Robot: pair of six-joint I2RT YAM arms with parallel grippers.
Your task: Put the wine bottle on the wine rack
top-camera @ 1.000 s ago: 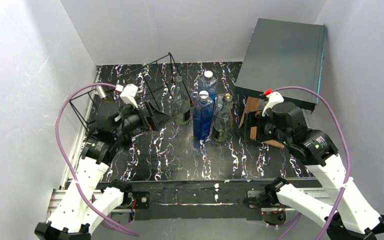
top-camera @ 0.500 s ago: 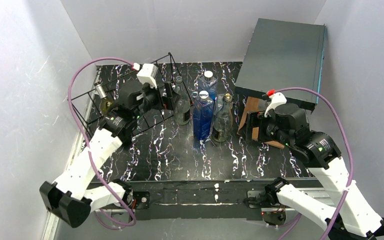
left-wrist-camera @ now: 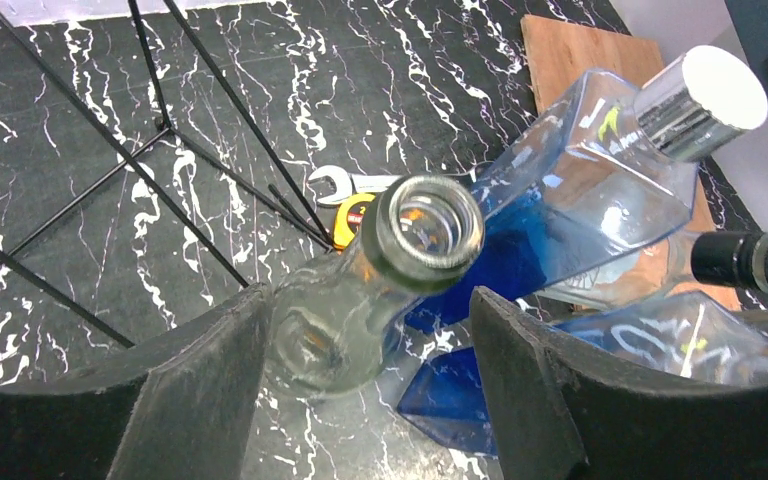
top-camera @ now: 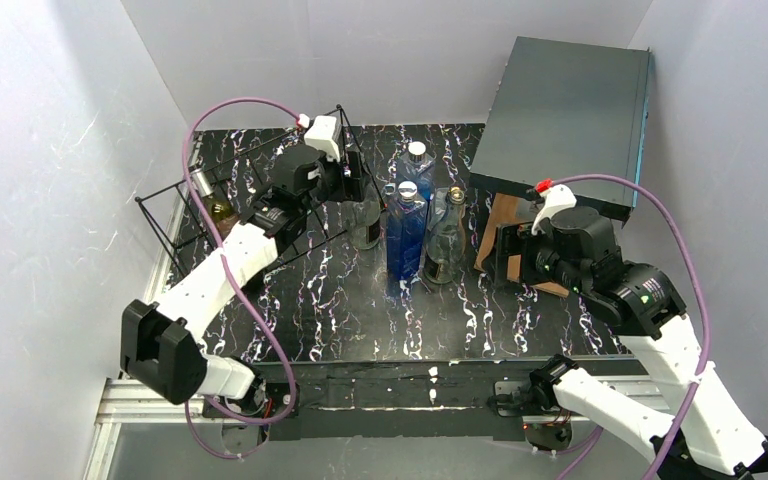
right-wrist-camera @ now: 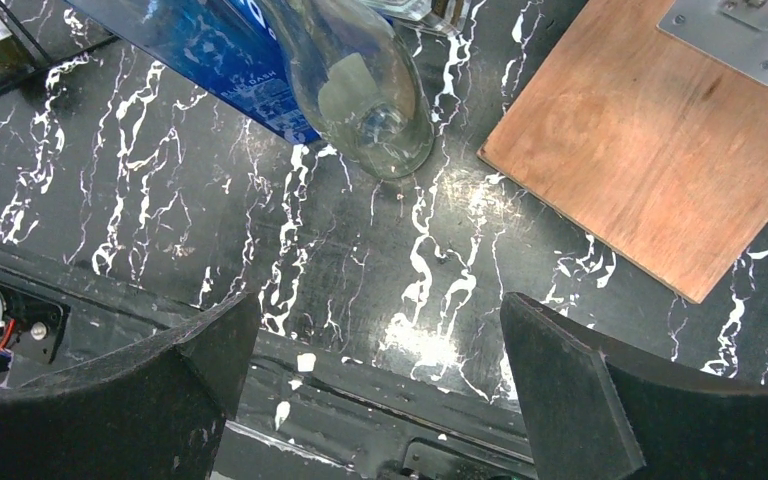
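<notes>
The black wire wine rack (left-wrist-camera: 167, 128) stands at the far left of the desk (top-camera: 340, 310). A greenish bottle (top-camera: 216, 208) lies on its side at the rack's left end. Just right of the rack, the left claw (left-wrist-camera: 370, 305) reaches over the clear wine bottle (left-wrist-camera: 425, 225), which stands upright on the desk, not on the rack. Its fingers (left-wrist-camera: 200, 390) are parted on either side of the bottle's shoulder, with a gap on the right finger's side, so it straddles the bottle without clamping it. A wrench (left-wrist-camera: 340, 180) lies on the desk beyond. Next come two blue bottles (top-camera: 405, 240) and a dark-capped clear bottle (top-camera: 447, 235). Further right are a wooden board (right-wrist-camera: 650, 150) and a dark grey box (top-camera: 565, 110). The right claw (right-wrist-camera: 380, 330) is spread wide and empty above the desk, near the board.
</notes>
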